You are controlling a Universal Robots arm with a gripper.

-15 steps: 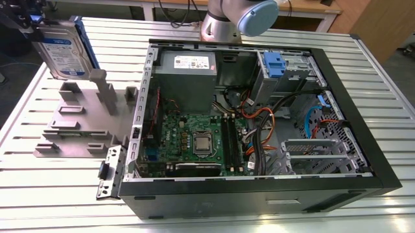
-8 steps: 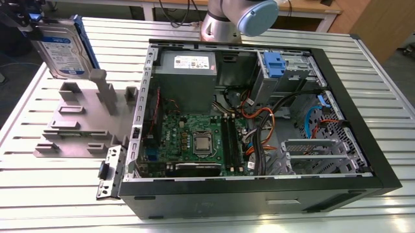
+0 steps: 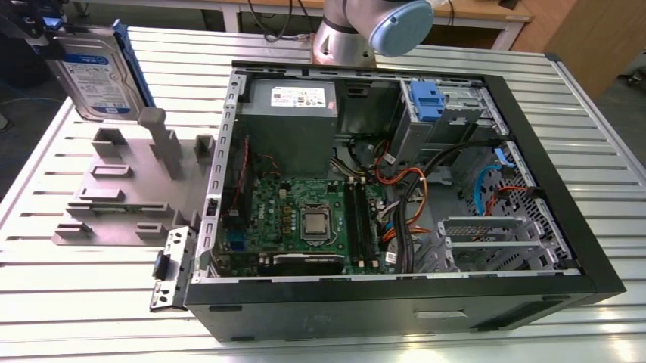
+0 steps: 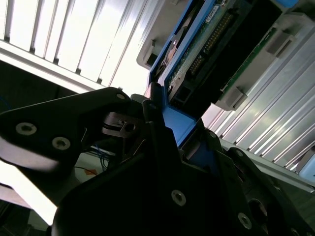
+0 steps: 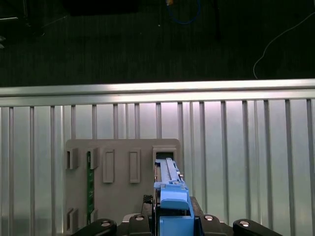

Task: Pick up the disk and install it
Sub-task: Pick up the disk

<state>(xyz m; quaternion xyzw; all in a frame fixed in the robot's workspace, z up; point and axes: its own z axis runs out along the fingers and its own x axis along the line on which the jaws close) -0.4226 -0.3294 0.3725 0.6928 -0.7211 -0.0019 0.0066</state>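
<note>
The claw point(image 3: 53, 36) is closed tight on the disk point(image 3: 96, 83), up above the grey stand point(image 3: 111, 189) on the ribbed metal table point(image 3: 101, 310); the floor point(image 5: 123, 44) beyond is dark

The arm point(image 3: 349, 38) is standing at the top centre of the exterior view, its grey column carrying a rounded pale blue joint cap. The pincer point(image 3: 45, 29) is hanging at the upper left corner of that frame, gripping the disk point(image 3: 96, 76) by its upper end and holding it upright. In both wrist views the black fingers point(image 4: 157, 128) are pressing against the disk's blue rail from either side, clamping it between them.
</note>
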